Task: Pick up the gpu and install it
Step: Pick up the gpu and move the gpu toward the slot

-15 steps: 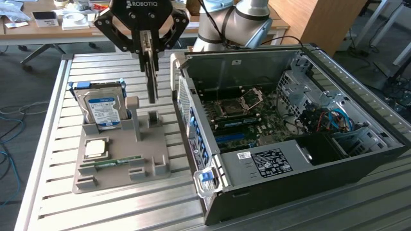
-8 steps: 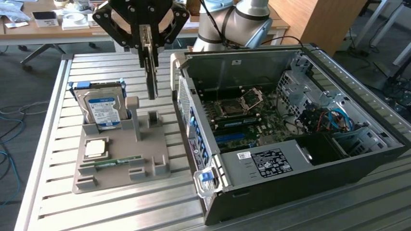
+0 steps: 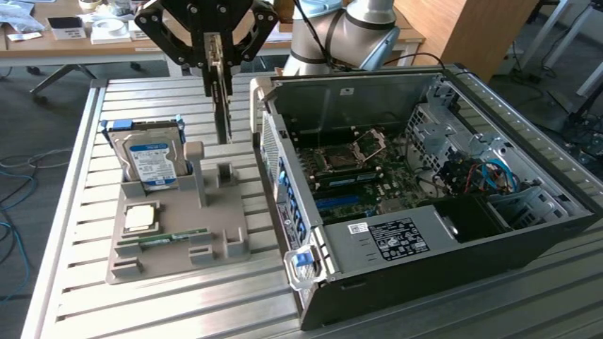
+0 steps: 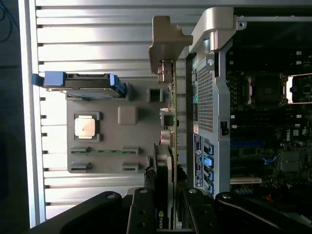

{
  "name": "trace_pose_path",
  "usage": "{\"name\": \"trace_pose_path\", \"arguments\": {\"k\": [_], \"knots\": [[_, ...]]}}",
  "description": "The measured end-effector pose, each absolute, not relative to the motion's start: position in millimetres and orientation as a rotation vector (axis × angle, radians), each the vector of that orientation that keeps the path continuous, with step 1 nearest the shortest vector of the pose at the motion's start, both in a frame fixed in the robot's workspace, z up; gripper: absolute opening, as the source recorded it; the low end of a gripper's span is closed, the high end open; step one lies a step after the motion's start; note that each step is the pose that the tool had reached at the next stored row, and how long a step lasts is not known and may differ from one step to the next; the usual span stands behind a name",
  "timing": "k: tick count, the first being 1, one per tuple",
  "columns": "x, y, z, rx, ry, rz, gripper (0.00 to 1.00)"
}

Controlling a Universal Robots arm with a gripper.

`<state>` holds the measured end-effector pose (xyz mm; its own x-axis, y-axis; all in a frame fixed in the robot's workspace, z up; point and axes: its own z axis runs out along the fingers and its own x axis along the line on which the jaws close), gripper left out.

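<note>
End effector clenched on gpu | I see the card hanging upright, edge-on, above the gray tray on the counter | beside the open computer case | apparently touching neither.

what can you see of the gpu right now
The gpu is a thin dark card seen edge-on: a silver metal bracket at one end, a green board edge, a black shroud on one face. The gripper is shut on it, holding it upright over the grey holder, beside the open computer case.
</note>
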<state>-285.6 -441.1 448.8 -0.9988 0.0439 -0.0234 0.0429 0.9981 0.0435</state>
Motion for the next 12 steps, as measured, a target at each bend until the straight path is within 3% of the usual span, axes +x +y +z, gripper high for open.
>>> {"name": "trace_pose_path", "arguments": {"k": [12], "knots": [[-285.6,-441.1,452.8,0.068,3.116,0.067,0.27]]}}
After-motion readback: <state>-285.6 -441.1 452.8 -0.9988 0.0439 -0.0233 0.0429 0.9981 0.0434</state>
